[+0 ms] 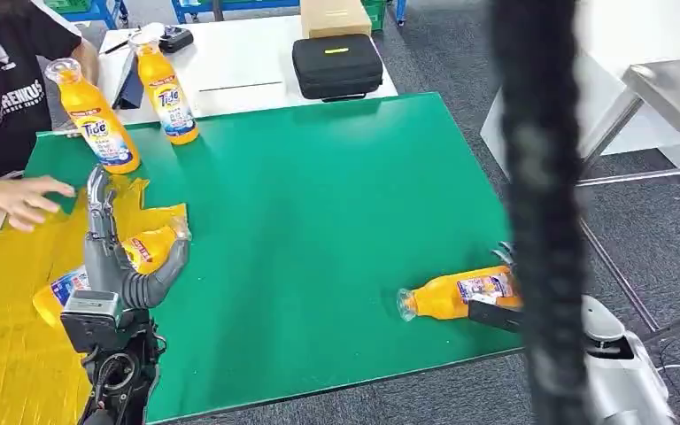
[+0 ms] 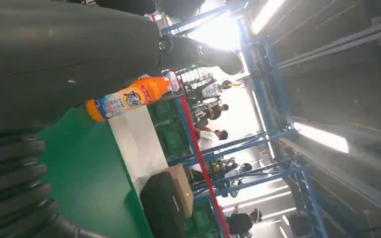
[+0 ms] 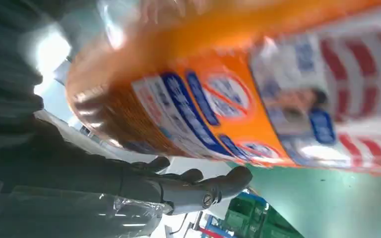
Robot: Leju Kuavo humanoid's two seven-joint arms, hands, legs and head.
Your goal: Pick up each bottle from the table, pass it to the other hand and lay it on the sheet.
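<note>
An orange Tide bottle [image 1: 447, 295] lies on its side on the green mat [image 1: 319, 195], front right. My right hand [image 1: 503, 282] is around its base, fingers on the far side and thumb on the near side. In the right wrist view the bottle [image 3: 258, 94] looms close, with the fingers [image 3: 198, 188] stretched out straight and a gap between. Another bottle [image 1: 146, 250] lies on the yellow sheet [image 1: 9, 354] beside my left hand [image 1: 111, 252], whose fingers point straight up and hold nothing. Two bottles [image 1: 97, 119] [image 1: 168, 93] stand upright at the back left; one bottle [image 2: 129, 99] appears in the left wrist view.
A person sits at the left, one hand [image 1: 22, 199] held out over the sheet. A blurred black cable [image 1: 540, 221] hangs in front of the right arm. Behind the mat are a black case [image 1: 336, 64] and a cardboard box [image 1: 335, 16]; a metal table [image 1: 673, 88] stands to the right.
</note>
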